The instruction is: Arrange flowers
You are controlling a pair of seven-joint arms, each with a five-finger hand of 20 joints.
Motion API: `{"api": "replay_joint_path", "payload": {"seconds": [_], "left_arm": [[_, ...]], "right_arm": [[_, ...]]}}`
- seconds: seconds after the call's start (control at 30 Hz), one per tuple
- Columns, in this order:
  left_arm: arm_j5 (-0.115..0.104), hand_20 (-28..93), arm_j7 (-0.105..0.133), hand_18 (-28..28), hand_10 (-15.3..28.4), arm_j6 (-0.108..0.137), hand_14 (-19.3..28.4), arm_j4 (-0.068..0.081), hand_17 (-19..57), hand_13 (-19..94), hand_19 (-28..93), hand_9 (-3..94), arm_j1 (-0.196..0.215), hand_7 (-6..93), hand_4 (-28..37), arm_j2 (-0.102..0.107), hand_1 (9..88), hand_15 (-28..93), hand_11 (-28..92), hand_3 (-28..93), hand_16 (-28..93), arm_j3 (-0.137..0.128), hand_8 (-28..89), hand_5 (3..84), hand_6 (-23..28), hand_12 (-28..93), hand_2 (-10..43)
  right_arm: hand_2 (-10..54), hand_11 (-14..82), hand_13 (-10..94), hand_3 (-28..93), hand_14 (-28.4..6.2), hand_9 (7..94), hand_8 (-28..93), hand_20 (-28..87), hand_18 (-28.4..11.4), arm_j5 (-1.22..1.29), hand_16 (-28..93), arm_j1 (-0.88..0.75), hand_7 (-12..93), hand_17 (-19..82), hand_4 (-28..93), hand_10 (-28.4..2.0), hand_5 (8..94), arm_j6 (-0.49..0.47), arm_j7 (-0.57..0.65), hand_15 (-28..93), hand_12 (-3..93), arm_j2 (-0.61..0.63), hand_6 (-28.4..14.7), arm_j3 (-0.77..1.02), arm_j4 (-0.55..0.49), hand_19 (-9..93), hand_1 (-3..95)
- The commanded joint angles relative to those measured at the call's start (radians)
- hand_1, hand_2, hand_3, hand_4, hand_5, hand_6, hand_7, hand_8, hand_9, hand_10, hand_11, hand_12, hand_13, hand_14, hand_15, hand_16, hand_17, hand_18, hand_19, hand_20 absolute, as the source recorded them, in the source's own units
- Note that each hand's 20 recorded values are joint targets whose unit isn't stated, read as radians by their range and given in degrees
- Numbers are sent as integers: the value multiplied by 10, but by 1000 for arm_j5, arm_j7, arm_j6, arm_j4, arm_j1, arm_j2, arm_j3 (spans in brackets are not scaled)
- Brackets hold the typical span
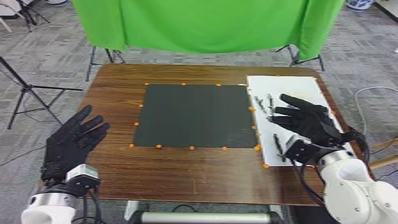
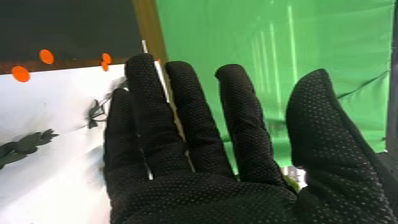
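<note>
Flower stems [image 2: 28, 144] lie near the outstretched right hand [image 1: 309, 120] (its fingers [image 2: 197, 115] straight, partly spread).

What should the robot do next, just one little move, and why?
Probably lower the black-gloved right hand to pinch a dark leafy sprig: its fingers are straight and hold nothing, and the sprig lies on the flat white sheet that the hand hovers over.
</note>
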Motion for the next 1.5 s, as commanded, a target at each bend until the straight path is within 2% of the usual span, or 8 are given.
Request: {"api": "replay_joint_path", "payload": {"seconds": [0.03, 0.5, 0.83, 0.97, 1.0, 1.13, 1.3, 1.5], "left_arm": [[4, -70, -7, 246, 202, -9, 270, -5, -84, 271, 604, 365, 7, 130, -199, -2, 241, 490, 257, 813, -92, 5, -97, 373, 90, 97, 57], [5, -67, -6, 245, 203, -6, 271, -6, -84, 270, 603, 365, 11, 129, -200, -1, 240, 491, 260, 813, -93, 7, -97, 373, 91, 97, 57], [6, -65, -5, 245, 203, -4, 271, -4, -84, 270, 604, 365, 6, 131, -199, 3, 240, 491, 259, 814, -94, 12, -97, 373, 93, 96, 56], [4, -65, 0, 245, 203, 2, 271, -5, -84, 270, 603, 365, 8, 132, -200, 7, 241, 492, 259, 813, -94, 16, -96, 374, 93, 97, 57], [3, -65, 4, 245, 203, 1, 271, -6, -84, 270, 604, 365, 11, 131, -200, 8, 241, 492, 259, 813, -94, 17, -97, 374, 93, 97, 57], [5, -65, 2, 245, 203, -2, 270, -5, -84, 270, 603, 365, 12, 132, -200, 8, 240, 492, 259, 813, -94, 15, -97, 374, 94, 97, 57], [1, -65, 11, 246, 203, 4, 270, -4, -84, 269, 604, 365, 12, 133, -199, 9, 240, 492, 259, 814, -94, 17, -97, 374, 94, 97, 56], [-4, -65, 22, 245, 203, 13, 271, -6, -84, 269, 604, 365, 16, 133, -200, 20, 239, 492, 259, 815, -94, 20, -97, 374, 94, 97, 56]], "right_arm": [[157, 155, 427, 932, -200, 545, -162, 209, -205, 0, 94, -9, 204, 53, -233, -172, 495, 12, -11, 384, 117, 6, 6, -2, -3, 533, 156], [156, 160, 428, 932, -200, 546, -162, 210, -205, 2, 96, -4, 204, 53, -234, -171, 497, 27, -16, 388, 117, 18, 2, -11, -4, 536, 157], [132, 174, 442, 932, -197, 554, -161, 220, -208, -223, 98, -5, 206, 67, -234, -176, 490, 114, 48, 414, 121, 68, -7, -47, -24, 561, 168], [95, 276, 499, 931, -181, 581, -162, 248, -206, -501, 76, 11, 211, 121, -255, -181, 487, 193, 216, 584, 131, 104, -21, -95, -49, 673, 188], [74, 317, 516, 928, -174, 587, -160, 265, -209, -612, 72, 129, 212, 145, -263, -182, 495, 232, 349, 648, 137, 114, -32, -193, -35, 724, 200], [14, 490, 578, 912, -147, 592, -156, 305, -225, -966, 90, 163, 219, 212, -270, -189, 529, 210, 585, 790, 165, 150, -62, -276, -46, 861, 233], [-17, 566, 603, 886, -136, 593, -153, 322, -230, -1280, 99, 191, 225, 247, -270, -192, 538, 211, 813, 835, 182, 205, -82, -401, -51, 920, 225], [-45, 589, 621, 864, -131, 604, -157, 374, -236, -1426, 103, 237, 246, 278, -266, -192, 567, 162, 949, 849, 186, 216, -88, -474, -40, 932, 241]]}}
